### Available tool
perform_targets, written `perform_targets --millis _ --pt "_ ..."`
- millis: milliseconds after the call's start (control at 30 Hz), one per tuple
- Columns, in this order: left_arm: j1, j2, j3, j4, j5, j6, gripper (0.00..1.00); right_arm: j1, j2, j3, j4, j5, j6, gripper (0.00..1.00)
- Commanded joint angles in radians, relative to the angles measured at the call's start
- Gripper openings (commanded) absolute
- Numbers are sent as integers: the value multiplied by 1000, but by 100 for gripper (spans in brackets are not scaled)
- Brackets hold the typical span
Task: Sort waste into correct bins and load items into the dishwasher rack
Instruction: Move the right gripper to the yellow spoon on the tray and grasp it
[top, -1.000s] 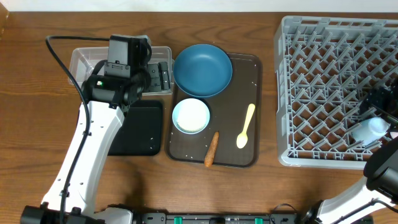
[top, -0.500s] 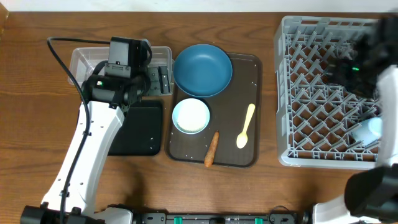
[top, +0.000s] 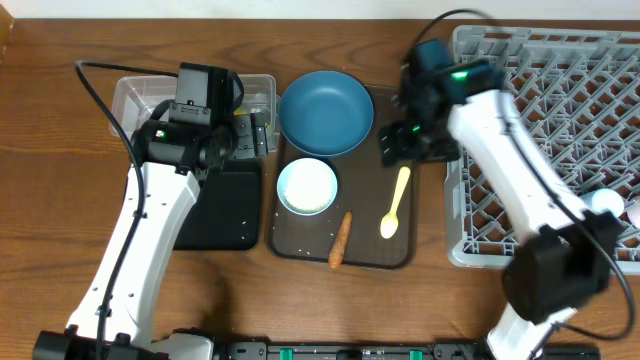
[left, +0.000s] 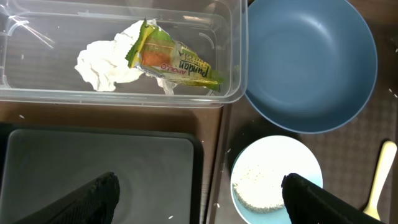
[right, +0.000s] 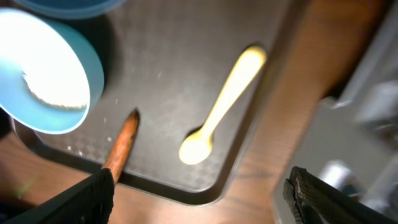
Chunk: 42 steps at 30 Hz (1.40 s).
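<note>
Only the left wrist view looks into the clear tub (left: 231, 56). The crumpled tissue (left: 102, 65) lies inside it, with the snack wrapper (left: 177, 60) resting partly over it. The same view shows the rice-like crumbs (left: 254, 186) heaped in the white bowl (left: 277, 163). From overhead, the left arm (top: 160, 215) hides much of the tub's inside.

The right wrist view is somewhat blurred but gives the close look at the serving tray (right: 161, 56). The carrot stick (right: 122, 148) lies by the tray's robot-side rim. The spoon (right: 225, 102) lies apart from it, towards the tray's rack side.

Only the overhead view takes in most of the rack (top: 540, 150), which stands on the desk (top: 60, 150) beside the tray without touching it. A small blue cup (top: 605, 202) lies in the part of the rack farthest from the tray. The dark-blue bowl (top: 325, 112) fills the tray's far corner on the tub side. The black tray (top: 235, 215) sits on the desk just beside the serving tray, on the robot's side of the tub.

The left arm rises from the desk's robot-side edge, its wrist over the tub end nearest the serving tray. The left jaws are spread wide, with nothing between the fingers (left: 93, 199). The right arm (top: 520, 180) arches across the rack's edge to hang over the tray's rack-side rim, above the spoon's handle. The right jaws also gape wide and hold nothing; their fingers (right: 336, 199) show at the bottom of the right wrist view.
</note>
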Motion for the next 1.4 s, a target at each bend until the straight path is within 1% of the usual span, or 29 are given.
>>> perform_targets --millis 0,200,300,433,733,767,900,933,1100,1133,1233,1300,1367 --pt "0 3 9 -5 -17 14 86 48 70 0 -22 7 65 88" --pt "0 3 9 -5 -17 14 86 110 150 -53 -17 36 137 90" --pt "0 3 9 -5 -17 14 86 114 150 -147 47 50 179 91" --pt "0 3 9 -5 -17 14 86 112 150 -261 142 -14 178 89" --pt "0 3 9 -5 -17 14 86 114 150 -403 273 -24 216 86" --pt "0 3 9 -5 -17 14 86 114 150 -412 284 -25 216 84" --pt "0 3 9 -9 -17 14 86 114 150 -445 311 -23 225 72" --pt "0 3 9 -9 -17 14 86 114 150 -454 318 -23 230 68" --pt "0 3 9 -8 -17 14 86 114 150 -458 318 -23 231 54" --pt "0 3 9 -8 -17 14 86 114 150 -458 318 -23 231 53" --pt "0 3 9 -8 -17 14 86 114 150 -458 320 -23 231 41" --pt "0 3 9 -8 -17 14 86 114 150 -458 320 -23 231 39" --pt "0 3 9 -8 -17 14 86 114 150 -458 320 -23 231 39"
